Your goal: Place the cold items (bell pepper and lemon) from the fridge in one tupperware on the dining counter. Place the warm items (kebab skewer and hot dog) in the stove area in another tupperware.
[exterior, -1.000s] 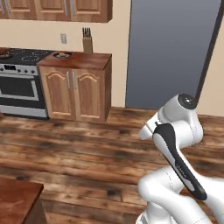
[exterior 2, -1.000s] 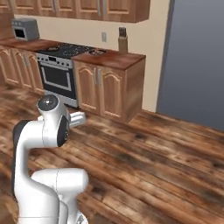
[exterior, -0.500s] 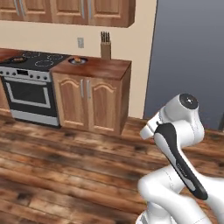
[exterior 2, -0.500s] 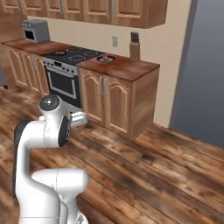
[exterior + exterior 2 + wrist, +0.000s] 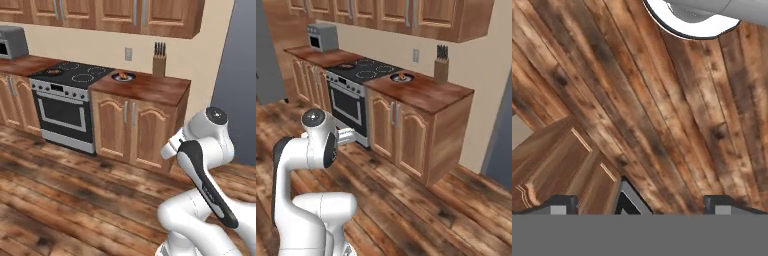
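Wooden flooring [image 5: 662, 110] was seen beneath the gripper [image 5: 641, 204], whose jaws were found spread wide with nothing between them. Compared with the frames a second earlier, the whole scene had shifted across both base views: the stove [image 5: 67, 102] and its adjoining counter [image 5: 145, 87] had come nearer and more central, while the grey door [image 5: 239, 80] had slid to the frame edge. This was judged to be a drive of the base, not a move of any object. The arm [image 5: 205, 150] was noted folded in the same posture throughout.

On the counter beside the stove, a small dish [image 5: 123, 76] holding an orange-brown item was observed, with a knife block [image 5: 158, 60] behind it. A second small item [image 5: 53, 72] was noted on the stovetop. These were judged to be the warm items, though which was the skewer and which the hot dog could not be determined at this size. The approach was judged to be in progress, with no item yet collected.
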{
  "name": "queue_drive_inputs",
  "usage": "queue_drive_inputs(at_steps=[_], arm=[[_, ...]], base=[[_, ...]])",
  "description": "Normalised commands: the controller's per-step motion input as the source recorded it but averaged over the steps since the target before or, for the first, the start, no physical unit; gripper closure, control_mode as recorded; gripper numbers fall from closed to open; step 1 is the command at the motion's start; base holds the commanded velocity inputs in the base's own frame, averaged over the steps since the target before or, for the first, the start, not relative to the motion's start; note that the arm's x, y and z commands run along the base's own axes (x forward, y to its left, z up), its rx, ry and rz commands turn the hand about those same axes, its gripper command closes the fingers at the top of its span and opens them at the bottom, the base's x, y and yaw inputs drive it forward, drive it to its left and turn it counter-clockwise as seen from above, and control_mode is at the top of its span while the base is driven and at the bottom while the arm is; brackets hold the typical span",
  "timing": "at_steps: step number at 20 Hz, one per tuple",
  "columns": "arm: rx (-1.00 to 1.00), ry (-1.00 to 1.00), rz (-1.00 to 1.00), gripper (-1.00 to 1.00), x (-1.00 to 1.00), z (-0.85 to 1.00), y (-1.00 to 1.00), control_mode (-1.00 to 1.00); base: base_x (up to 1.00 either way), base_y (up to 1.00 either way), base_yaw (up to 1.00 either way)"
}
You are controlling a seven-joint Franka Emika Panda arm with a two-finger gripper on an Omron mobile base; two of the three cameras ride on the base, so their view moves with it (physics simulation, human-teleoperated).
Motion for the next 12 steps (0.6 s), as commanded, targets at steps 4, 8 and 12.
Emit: queue_drive_inputs(at_steps=[4, 8, 12], arm=[[0.00, 0.00, 0.00, -1.00, 0.00, 0.00, 0.00, 1.00], [0.00, 0.00, 0.00, -1.00, 0.00, 0.00, 0.00, 1.00], [0.00, 0.00, 0.00, -1.00, 0.00, 0.00, 0.00, 1.00]], base=[[1.00, 0.28, 0.29], [1.00, 0.31, 0.07], [0.97, 0.51, -0.18]])
